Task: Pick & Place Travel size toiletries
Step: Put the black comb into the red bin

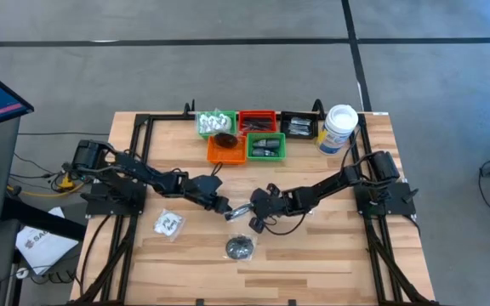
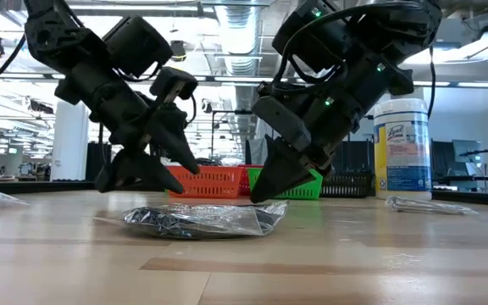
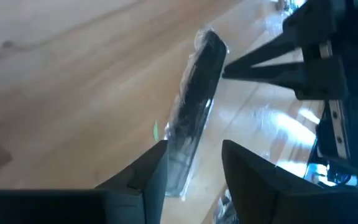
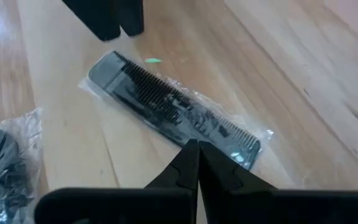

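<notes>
Comb (image 4: 173, 109): a black comb in a clear wrapper is lying flat on the table (image 1: 330, 246), mid-table, between the two grippers.
Left gripper (image 3: 194, 163): its fingers are standing apart over one end of the comb, gripping nothing.
Right gripper (image 4: 197, 163): its fingers are pressed together, tips resting at the comb's other end, gripping nothing.
Other toiletries: a white-filled packet (image 1: 168, 223) and a black bagged piece (image 1: 239, 247) are lying nearer the front edge.
Trays (image 1: 247, 136): sitting at the back, beside a canister (image 1: 338, 127).
</notes>
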